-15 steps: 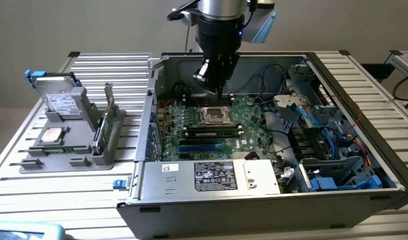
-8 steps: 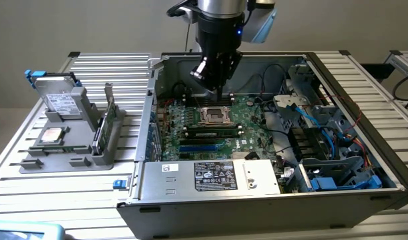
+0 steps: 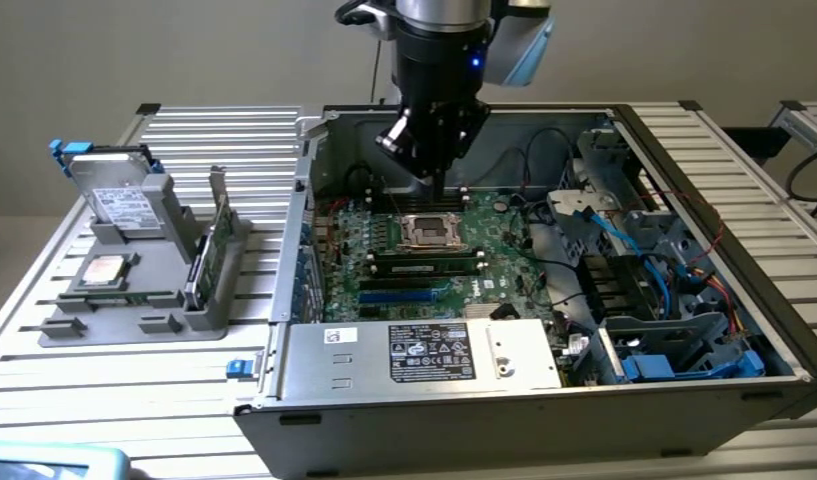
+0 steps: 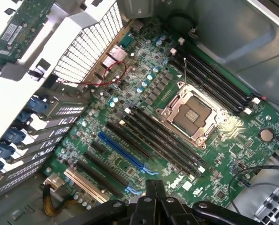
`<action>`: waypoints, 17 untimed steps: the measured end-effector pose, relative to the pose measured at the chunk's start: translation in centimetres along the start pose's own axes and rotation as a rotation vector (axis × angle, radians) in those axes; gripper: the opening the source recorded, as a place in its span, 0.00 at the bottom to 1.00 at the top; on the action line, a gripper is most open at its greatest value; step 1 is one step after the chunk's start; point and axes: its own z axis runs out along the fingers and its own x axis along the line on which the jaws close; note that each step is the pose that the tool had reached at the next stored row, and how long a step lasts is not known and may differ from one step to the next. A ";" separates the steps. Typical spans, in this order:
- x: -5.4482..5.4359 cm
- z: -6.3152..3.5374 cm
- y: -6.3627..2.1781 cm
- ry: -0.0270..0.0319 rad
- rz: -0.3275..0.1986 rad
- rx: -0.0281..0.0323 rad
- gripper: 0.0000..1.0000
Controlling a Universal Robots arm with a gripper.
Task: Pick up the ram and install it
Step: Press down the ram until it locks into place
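Below the empty processor socket, near the middle of the exterior view, the ram sits seated in a motherboard slot, lying level. Above the socket, the gripper hangs inside the open computer case with its fingers pressed together, gripping nothing. At left frame, a grey tray carries an upright green card.
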 end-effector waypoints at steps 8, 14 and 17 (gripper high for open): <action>0.0 -0.16 0.00 0.0041 0.115 -0.0019 0.11; 0.0 -0.20 -0.01 0.0052 0.197 -0.0031 0.11; 0.0 -0.20 -0.01 0.0041 0.235 -0.0051 0.11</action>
